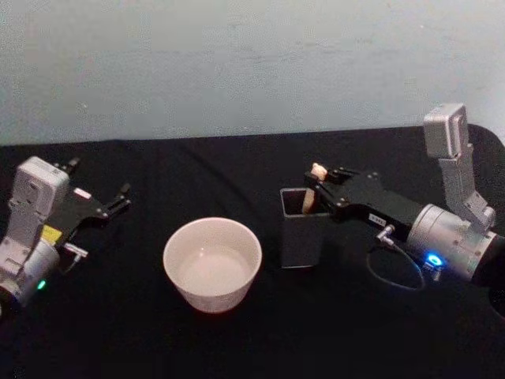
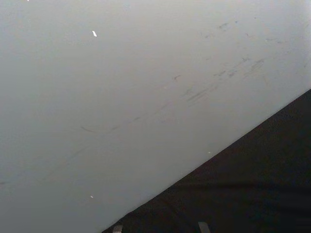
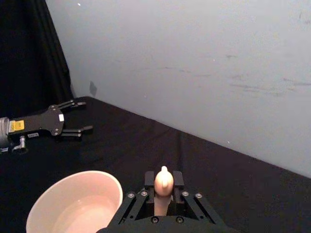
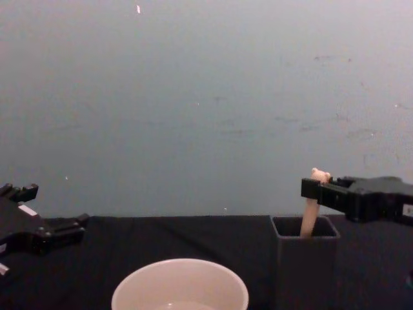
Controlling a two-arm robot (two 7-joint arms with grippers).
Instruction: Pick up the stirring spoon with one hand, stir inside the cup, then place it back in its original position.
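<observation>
Black cloth (image 1: pixel 237 339) covers the table beneath a pale wall. Just right of the white cup (image 1: pixel 212 263) stands the dark grey holder (image 1: pixel 302 227), holding the stirring spoon (image 1: pixel 312 189) upright. The right gripper (image 1: pixel 319 183) is clamped on its beige handle. Well left of the cup, the left gripper (image 1: pixel 99 185) hovers, fingers apart.

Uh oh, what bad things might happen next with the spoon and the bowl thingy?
The right gripper pinches the stirring spoon just under its knob, so it might swing or slip when lowered. The spoon stands inside the narrow dark holder; a slanted push could tip the holder. The cup sits close beside the holder.
</observation>
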